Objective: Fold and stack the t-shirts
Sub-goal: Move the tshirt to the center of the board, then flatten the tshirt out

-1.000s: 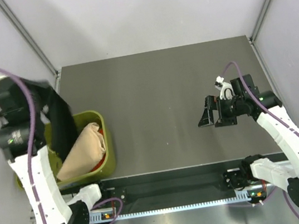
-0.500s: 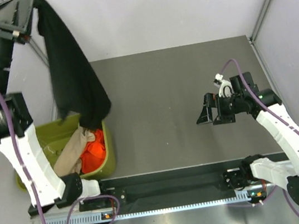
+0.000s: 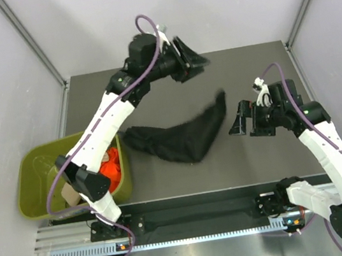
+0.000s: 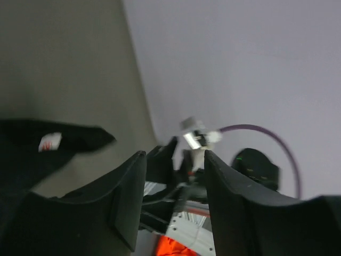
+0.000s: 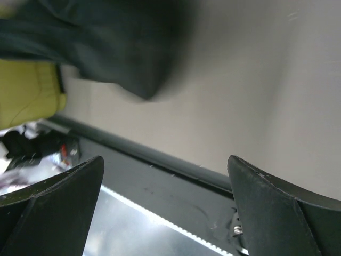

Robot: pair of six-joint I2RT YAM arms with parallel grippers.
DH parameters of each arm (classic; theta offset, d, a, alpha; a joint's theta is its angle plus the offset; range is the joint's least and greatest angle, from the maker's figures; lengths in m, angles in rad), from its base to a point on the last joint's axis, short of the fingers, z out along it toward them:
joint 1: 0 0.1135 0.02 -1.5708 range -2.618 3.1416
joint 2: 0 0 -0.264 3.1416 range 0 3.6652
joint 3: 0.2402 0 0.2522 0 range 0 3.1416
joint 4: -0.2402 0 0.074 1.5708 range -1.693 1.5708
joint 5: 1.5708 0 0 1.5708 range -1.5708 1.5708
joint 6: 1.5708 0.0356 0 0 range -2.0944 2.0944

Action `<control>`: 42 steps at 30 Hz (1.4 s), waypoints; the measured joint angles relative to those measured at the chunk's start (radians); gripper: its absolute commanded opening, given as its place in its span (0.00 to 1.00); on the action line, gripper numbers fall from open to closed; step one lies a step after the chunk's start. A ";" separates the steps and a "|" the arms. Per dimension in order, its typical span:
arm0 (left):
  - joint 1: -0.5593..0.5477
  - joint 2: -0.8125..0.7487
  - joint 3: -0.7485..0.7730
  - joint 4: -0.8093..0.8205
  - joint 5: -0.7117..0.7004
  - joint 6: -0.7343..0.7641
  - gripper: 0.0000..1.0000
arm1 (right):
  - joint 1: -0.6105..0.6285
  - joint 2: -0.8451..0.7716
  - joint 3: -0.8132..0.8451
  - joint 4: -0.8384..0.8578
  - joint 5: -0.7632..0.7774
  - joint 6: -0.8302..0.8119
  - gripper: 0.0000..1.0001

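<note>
- Top view: the plain black cloth t-shirt [image 3: 176, 141] is on the grey counter [image 3: 154, 98], bunched into a long crumpled band. Its long axis runs from the near-left, just beside the olive-green plastic tub [image 3: 37, 180], to the far-right, where it narrows to a tip. That tip is blurred, so I cannot say whether it touches the counter.
- Top view: the left hand [image 3: 198, 62] hangs past the far side of the shirt, well apart from it, with its jaws spread and nothing in them. The right hand [image 3: 241, 124] is also spread and empty. It sits just beside the narrow tip, with the shirt lying to its left.
- Top view: the right hand is the nearer of the two. Spreading the shirt flat is probably the next step. The right hand looks well placed for the tip end, while the left arm would have to come back toward the tub end.
- Top view: the tub holds the bright orange-red cloth t-shirt [image 3: 111, 169] and a sliver of the beige cloth t-shirt [image 3: 70, 193]. Neither is folded yet.
- Left wrist view: the two dark fingers [image 4: 128, 202] stand apart with empty space between them. The black shirt [image 4: 26, 160] lies off to the left, with a small white label showing on it. A patch of orange-red [image 4: 173, 248] shows at the bottom edge.
- Right wrist view: the fingers [image 5: 48, 202] are spread wide and grip nothing. The black shirt [image 5: 106, 42] fills the upper left as a soft, blurred dark mass resting on the counter [image 5: 250, 80]. A corner of the tub [image 5: 26, 90] shows beyond it.
</note>
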 measured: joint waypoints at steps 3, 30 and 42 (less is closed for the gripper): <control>-0.008 0.031 -0.012 -0.143 -0.081 0.080 0.54 | 0.000 -0.005 0.035 -0.022 0.068 -0.001 1.00; -0.014 -0.360 -0.822 -0.473 -0.487 0.469 0.45 | 0.424 0.868 0.418 0.171 0.301 0.118 0.79; -0.014 -0.198 -0.782 -0.465 -0.509 0.554 0.41 | 0.336 0.940 0.339 0.126 0.591 0.152 0.61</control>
